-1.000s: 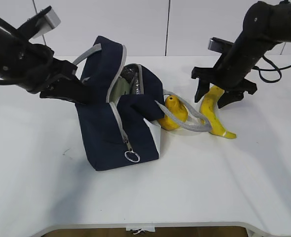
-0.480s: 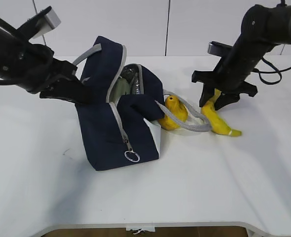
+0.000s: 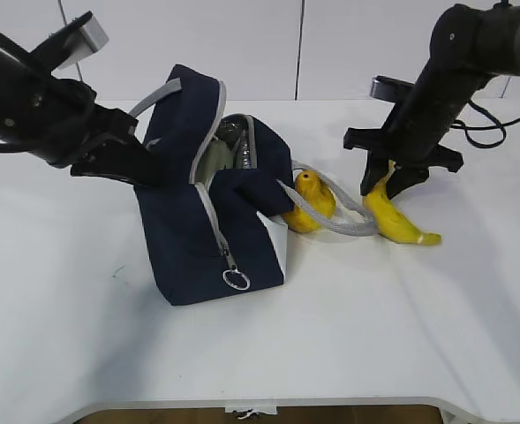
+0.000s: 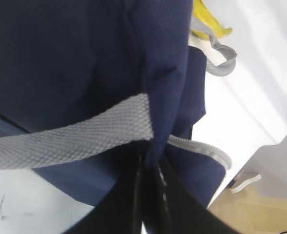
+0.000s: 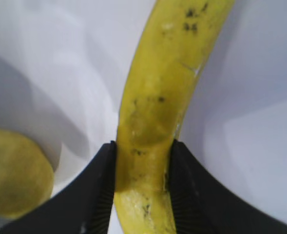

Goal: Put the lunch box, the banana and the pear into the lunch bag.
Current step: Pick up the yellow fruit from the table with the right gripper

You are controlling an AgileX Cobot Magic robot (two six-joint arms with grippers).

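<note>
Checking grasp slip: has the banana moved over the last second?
Yes. The banana has pivoted in the right gripper; its lower tip swung right, away from the pear.

Lunch bag (image 3: 215, 208) left – pear (image 3: 310, 203) beside it, banana (image 3: 399, 221) further right.

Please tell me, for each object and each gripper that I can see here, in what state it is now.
lunch bag: unzipped, mouth open, upright.
lunch box: inside the bag.
banana: on the table, gripped.
pear: on the table, beside the bag.
left gripper: shut on the bag's edge.
right gripper: shut on the banana.
</note>
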